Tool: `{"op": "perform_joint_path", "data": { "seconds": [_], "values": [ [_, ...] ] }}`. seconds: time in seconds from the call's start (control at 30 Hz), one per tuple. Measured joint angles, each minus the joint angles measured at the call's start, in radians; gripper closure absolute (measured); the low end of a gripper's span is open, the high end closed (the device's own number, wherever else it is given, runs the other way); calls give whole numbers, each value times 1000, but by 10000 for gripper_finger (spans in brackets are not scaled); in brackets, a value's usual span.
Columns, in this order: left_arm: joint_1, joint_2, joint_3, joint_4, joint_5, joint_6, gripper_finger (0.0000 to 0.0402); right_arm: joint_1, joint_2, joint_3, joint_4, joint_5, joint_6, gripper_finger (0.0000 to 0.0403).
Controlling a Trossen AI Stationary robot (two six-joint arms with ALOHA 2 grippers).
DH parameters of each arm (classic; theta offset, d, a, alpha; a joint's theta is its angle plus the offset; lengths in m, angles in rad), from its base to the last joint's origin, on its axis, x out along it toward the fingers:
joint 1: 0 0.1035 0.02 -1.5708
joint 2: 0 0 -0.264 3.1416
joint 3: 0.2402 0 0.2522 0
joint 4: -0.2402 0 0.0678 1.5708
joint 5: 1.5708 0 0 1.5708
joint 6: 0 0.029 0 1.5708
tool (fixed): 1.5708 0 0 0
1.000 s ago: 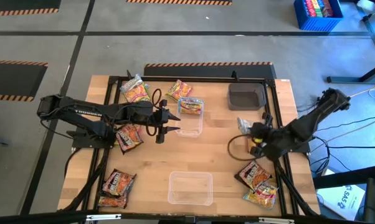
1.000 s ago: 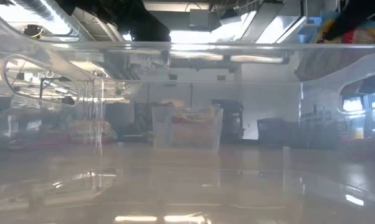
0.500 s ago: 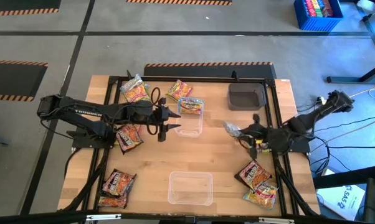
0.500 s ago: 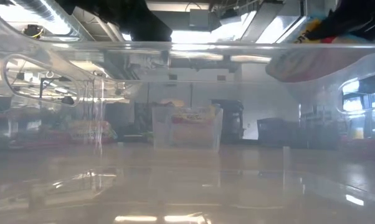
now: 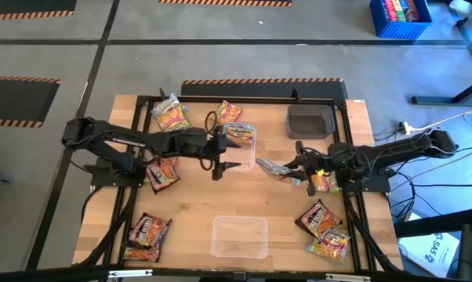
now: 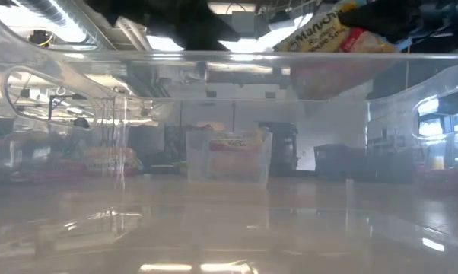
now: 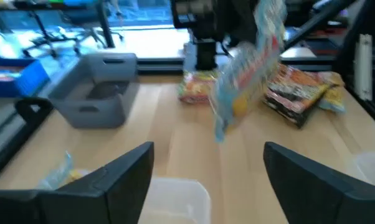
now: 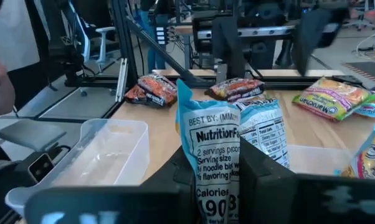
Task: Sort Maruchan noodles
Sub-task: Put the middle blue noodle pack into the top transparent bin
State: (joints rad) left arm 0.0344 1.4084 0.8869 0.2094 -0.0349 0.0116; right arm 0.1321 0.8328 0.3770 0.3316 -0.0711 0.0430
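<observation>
Right gripper [image 5: 297, 166] jaws clamp blue packet [image 5: 274, 167] mid-table, open board around.

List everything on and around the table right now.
Maroon packets: about four, dark maroon, left edge and both front corners.
Yellow-red packets: about five, back edge, right side, one inside the back tub.
Pale blue packet: one, held above mid-table.
Clear tubs: two, transparent, back-centre and front-centre.
Tray: one, dark grey, back right.
Crate: one, blue, on the floor beyond the table.
Left gripper: open, beside the back tub.
Right gripper: shut on the pale blue packet.
</observation>
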Motion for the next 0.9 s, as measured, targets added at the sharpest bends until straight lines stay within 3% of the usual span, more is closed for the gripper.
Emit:
{"op": "perform_joint_path", "data": {
  "seconds": [0.47, 0.77, 0.9],
  "values": [
    [-32, 225, 314, -185, 175, 113, 91, -35, 186, 0, 214, -73, -53, 359],
    [-31, 328, 373, -202, 184, 130, 93, -35, 251, 0, 319, -106, -79, 359],
    [-32, 337, 373, -204, 183, 122, 116, -35, 269, 0, 328, -97, -100, 359]
  ]
}}
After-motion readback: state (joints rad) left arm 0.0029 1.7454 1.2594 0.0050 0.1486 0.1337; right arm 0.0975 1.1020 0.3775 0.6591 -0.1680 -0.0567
